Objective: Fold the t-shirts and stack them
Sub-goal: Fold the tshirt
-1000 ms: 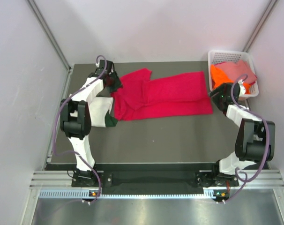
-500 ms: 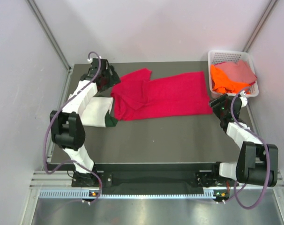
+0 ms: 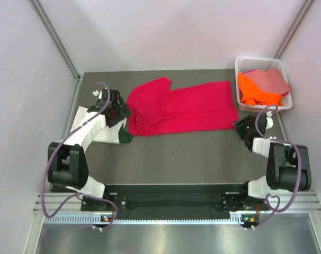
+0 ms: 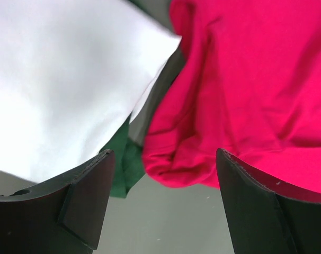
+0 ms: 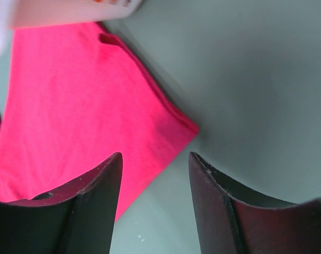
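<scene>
crimson t-shirt (image 3: 181, 108) lies spread across your worktop (image 3: 192, 153), and your left fingers (image 4: 86, 201) gape empty over its bunched end beside the folded cream tee (image 4: 60, 79) while your right fingers (image 5: 91, 203) gape empty at the opposite corner, seemingly to pinch both ends.

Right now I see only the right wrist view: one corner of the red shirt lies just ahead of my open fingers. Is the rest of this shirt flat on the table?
Observer: Not all. In the top view the crimson t-shirt is flat on its right part, but its left end is rumpled and partly folded over.
Operator: Does the left arm hold that end?
Observer: No. The left fingers are open and hold nothing, above the gap between it and a white t-shirt.
Operator: Are other shirts waiting?
Observer: Yes, an orange t-shirt and a pink t-shirt lie in the white basket at the far right corner.
</scene>
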Controlling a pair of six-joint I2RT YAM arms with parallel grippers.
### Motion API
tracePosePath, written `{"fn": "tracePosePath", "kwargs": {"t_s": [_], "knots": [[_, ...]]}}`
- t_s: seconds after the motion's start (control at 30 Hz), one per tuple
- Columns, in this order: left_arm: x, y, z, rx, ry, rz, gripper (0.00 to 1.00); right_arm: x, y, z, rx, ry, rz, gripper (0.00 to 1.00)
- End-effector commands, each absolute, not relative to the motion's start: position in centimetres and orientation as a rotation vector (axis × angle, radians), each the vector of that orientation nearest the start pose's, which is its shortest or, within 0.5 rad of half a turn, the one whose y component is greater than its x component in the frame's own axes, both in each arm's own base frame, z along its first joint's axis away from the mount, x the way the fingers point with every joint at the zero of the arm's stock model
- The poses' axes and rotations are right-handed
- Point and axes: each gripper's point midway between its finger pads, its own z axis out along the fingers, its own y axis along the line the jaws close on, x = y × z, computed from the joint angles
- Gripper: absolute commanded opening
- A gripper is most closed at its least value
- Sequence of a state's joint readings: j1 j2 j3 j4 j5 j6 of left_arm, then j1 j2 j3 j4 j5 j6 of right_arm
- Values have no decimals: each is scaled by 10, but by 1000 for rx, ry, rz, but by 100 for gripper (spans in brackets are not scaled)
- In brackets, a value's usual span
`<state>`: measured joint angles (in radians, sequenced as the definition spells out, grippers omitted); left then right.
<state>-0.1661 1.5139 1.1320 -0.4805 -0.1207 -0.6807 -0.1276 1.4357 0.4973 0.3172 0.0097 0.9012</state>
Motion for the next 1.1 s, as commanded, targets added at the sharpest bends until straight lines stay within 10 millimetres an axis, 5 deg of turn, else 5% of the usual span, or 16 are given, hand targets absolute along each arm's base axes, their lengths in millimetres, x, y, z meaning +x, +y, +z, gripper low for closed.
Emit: {"fn": "tracePosePath", "kwargs": {"t_s": [0.0, 0.37, 0.5, 0.63, 1.07], "knots": [[388, -72, 132, -700, 2291, -290, 81, 381, -13, 51, 1099, 1869, 455, 53], [373, -71, 86, -736, 2397, -290, 81, 387, -21, 36, 1166, 1882, 370, 52], [373, -60, 75, -766, 2409, -274, 81, 385, -24, 35, 1160, 1906, 338, 21], [371, -60, 74, -742, 2424, -279, 81, 383, -28, 42, 1150, 1897, 310, 1], [364, -66, 80, -561, 2460, -201, 75, 369, -39, 50, 1133, 1881, 242, 0]]}}
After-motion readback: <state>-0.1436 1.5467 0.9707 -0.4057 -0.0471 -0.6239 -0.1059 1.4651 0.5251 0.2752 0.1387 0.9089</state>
